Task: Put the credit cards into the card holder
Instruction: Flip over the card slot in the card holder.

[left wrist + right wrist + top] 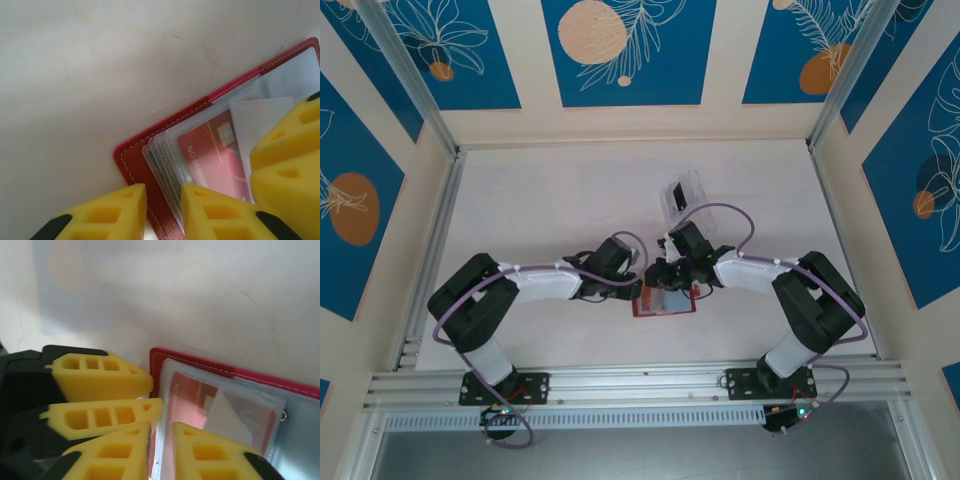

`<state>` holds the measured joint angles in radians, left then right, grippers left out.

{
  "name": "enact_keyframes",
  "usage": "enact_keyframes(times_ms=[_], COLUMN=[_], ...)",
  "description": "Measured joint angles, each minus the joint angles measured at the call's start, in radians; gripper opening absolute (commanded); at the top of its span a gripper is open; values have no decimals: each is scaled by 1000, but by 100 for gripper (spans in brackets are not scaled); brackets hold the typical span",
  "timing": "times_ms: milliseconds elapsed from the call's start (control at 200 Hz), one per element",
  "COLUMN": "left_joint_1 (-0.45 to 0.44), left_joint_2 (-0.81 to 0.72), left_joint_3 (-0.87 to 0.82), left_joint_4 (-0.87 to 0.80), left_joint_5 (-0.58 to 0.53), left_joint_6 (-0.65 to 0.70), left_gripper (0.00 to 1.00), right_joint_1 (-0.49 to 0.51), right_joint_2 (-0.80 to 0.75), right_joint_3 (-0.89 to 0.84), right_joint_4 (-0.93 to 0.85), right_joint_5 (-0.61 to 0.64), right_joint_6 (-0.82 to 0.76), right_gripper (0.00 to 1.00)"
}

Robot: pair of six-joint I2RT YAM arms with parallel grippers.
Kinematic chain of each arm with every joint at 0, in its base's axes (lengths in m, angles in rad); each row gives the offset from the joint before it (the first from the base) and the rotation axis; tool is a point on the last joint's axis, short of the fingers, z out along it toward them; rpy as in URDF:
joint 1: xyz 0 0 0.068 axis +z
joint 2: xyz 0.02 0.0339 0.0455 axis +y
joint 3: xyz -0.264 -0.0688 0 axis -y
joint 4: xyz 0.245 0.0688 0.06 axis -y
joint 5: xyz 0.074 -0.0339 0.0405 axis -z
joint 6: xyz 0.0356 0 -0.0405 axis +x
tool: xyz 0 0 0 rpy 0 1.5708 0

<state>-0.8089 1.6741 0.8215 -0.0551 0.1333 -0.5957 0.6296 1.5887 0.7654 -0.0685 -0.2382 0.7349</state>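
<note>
The red card holder (660, 313) lies open on the table between the two arms, its clear sleeves fanned out. A red credit card (215, 160) sits inside one sleeve and shows through the plastic in the right wrist view too (190, 400). My left gripper (638, 290) (164, 215) stands over the holder's left edge (135, 160), jaws a little apart, with the red cover and sleeve edges in the gap. From the other side my right gripper (665, 278) (162, 450) comes in close. Its jaws are slightly apart around a clear sleeve's edge near the holder's corner (170, 357).
A clear plastic tray (682, 195) stands just behind the right gripper. The two grippers' yellow fingers (290, 160) almost touch over the holder. Aluminium rails (430, 230) bound the pale table at left, right and front.
</note>
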Motion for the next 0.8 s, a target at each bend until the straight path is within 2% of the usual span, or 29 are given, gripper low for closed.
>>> enact_keyframes(times_ms=[210, 450, 800], left_joint_1=[26, 35, 47], left_joint_2=[-45, -78, -99], left_joint_3=[-28, -50, -56], left_joint_4=[-29, -49, -50], left_joint_5=[-15, -22, -23], left_joint_6=[-7, -7, -19], left_gripper=[32, 33, 33], right_joint_1=[12, 26, 28], right_joint_2=[66, 93, 93], right_joint_3=[51, 79, 135], right_joint_4=[-10, -27, -80], right_joint_5=[-27, -34, -44], right_joint_6=[-5, -11, -32], right_gripper=[27, 33, 36])
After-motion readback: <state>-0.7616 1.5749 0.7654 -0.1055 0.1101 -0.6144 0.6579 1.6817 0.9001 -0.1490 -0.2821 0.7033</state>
